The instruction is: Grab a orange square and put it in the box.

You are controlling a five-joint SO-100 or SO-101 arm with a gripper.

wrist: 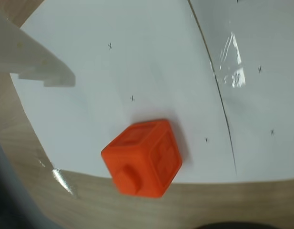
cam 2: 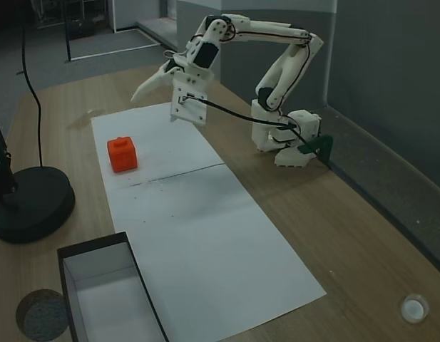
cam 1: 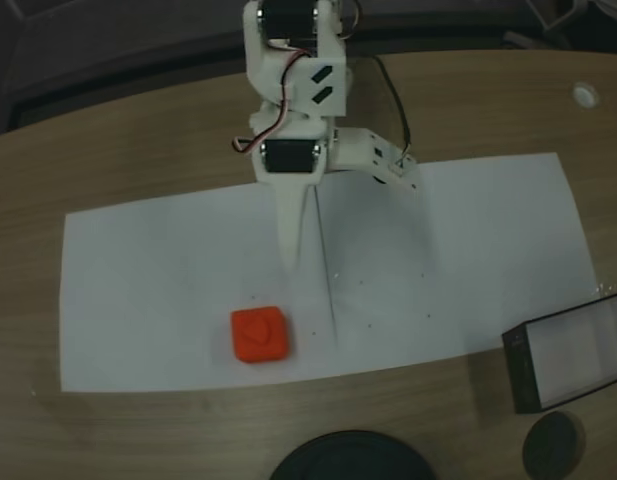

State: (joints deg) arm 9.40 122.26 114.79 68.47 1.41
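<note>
The orange square [cam 1: 259, 334] lies on the white paper [cam 1: 168, 290], low and left of centre in a fixed view, close to the sheet's near edge; in the wrist view it sits at lower centre [wrist: 143, 158], one corner reaching toward the bare wooden table [wrist: 194, 205]. Nothing touches it. The gripper [cam 2: 150, 84] hangs in the air up and to the right of the block in the other fixed view, its pale fingers [cam 2: 162, 73] standing apart with a gap between them, so they are open and empty. The box [cam 2: 109, 296], black-walled and pale inside, stands well apart at the lower left of that view, and at the right edge of the first fixed view [cam 1: 571, 352]. The step in hand looks like the approach: no grasp is made yet. The next move would call for lowering the open fingers over the block so it sits between them, then closing before any carry to the box.
</note>
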